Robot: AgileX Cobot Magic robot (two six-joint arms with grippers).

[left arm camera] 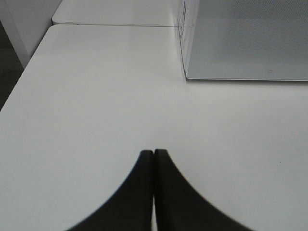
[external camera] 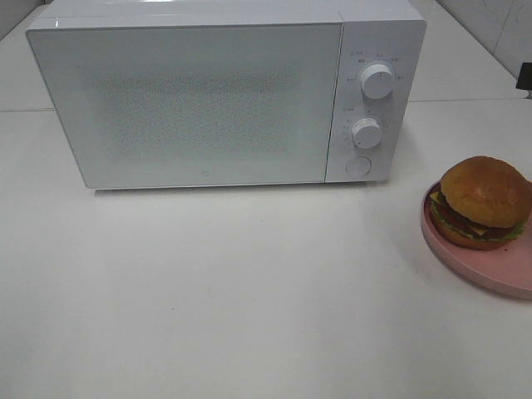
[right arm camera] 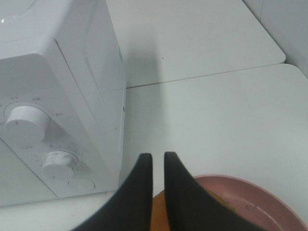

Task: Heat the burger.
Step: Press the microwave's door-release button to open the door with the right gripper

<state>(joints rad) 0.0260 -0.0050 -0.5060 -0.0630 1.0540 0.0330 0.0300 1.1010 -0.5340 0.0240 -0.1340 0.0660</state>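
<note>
2 grippers, both empty. Left gripper [left arm camera: 153, 153] hangs over bare table [left arm camera: 96, 96], left of the microwave [external camera: 208, 100], its fingers pressed together. Right gripper [right arm camera: 158, 156] shows a narrow slit between its fingers, over the burger [external camera: 484, 202], which sits on the pink plate [external camera: 490, 276] right of the microwave.

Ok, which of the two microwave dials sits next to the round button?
The lower dial, directly above the round button; the upper dial sits higher, near the top edge of the microwave.
</note>
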